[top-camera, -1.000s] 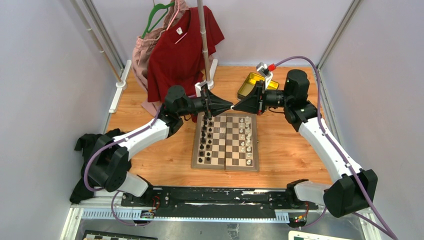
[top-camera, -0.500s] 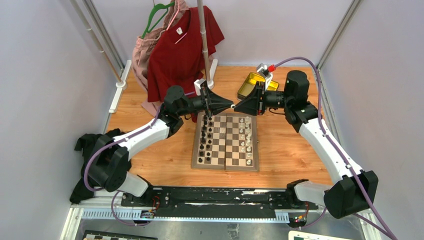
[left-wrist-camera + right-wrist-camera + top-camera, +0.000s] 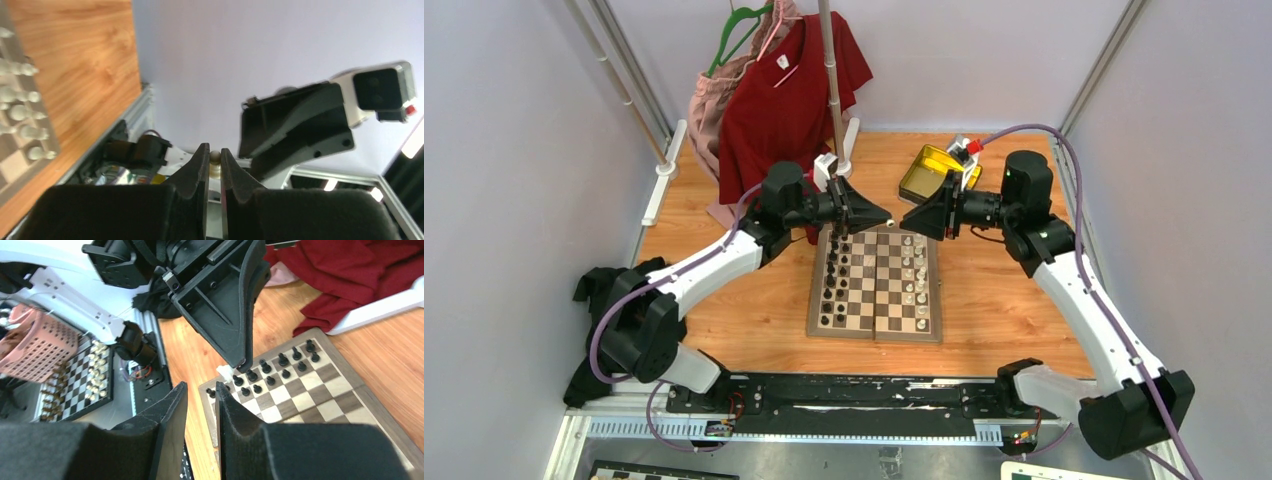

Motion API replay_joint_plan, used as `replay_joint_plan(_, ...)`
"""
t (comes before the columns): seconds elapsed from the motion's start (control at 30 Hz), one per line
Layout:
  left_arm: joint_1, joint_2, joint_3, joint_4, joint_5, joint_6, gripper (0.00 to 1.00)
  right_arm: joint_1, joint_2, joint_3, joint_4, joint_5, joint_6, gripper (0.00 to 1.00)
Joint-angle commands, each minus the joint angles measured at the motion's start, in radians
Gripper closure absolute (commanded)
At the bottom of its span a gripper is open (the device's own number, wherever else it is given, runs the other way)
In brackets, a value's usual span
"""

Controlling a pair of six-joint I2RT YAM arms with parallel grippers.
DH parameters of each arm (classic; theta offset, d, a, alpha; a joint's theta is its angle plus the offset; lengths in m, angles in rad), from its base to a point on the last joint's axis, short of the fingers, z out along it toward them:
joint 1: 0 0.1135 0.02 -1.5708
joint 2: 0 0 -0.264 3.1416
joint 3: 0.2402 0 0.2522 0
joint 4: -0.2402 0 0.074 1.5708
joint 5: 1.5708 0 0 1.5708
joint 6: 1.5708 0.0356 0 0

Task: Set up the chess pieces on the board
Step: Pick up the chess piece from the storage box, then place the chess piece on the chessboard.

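Top external view: the board is seen lying flat at the middle of the table. The cream chess pieces are ranked along its right side and the black pieces along its left. Above the board's far edge, the left gripper and right gripper are pointed tip to tip, close but apart. Whether the jaws are apart or together cannot be told from here. A gold tin is seen far right and a red shirt far left.

Left wrist view: the left fingers are shown clamped together on one small cream piece, held up off the board. This is not made out from above. The right gripper is seen just beyond it.

Right wrist view: the right jaws are shown apart, with nothing between them. The held piece is seen at the left gripper's tip, above the board's black ranks. A second chessboard and a pink basket, which no other view shows, are seen at the left.
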Motion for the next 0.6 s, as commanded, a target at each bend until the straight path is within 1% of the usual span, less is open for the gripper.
replay_joint_plan(0.0,0.005,-0.029,0.070,-0.343,-0.074,0.355,1.00,0.010,-0.069,-0.017,-0.120,0.168,-0.078,0.69)
replay_joint_plan(0.03,0.005,-0.035,0.080,-0.407,-0.102,0.434,1.00,0.009,-0.076,-0.016,-0.145,0.217,-0.087,0.69)
replay_joint_plan(0.1,0.003,-0.055,0.081,-0.483,-0.154,0.517,1.00,0.009,-0.089,-0.020,-0.172,0.326,-0.096,0.69)
replay_joint_plan(0.27,-0.025,-0.093,0.017,-0.522,-0.259,0.641,1.00,0.010,-0.103,-0.034,-0.187,0.575,-0.088,0.69)
replay_joint_plan(0.37,-0.075,-0.105,-0.011,-0.542,-0.343,0.718,1.00,0.010,-0.130,-0.064,-0.162,0.696,-0.084,0.69)
replay_joint_plan(0.57,-0.221,-0.120,-0.053,-0.537,-0.537,0.851,1.00,0.014,-0.208,-0.173,-0.097,0.878,-0.078,0.69)
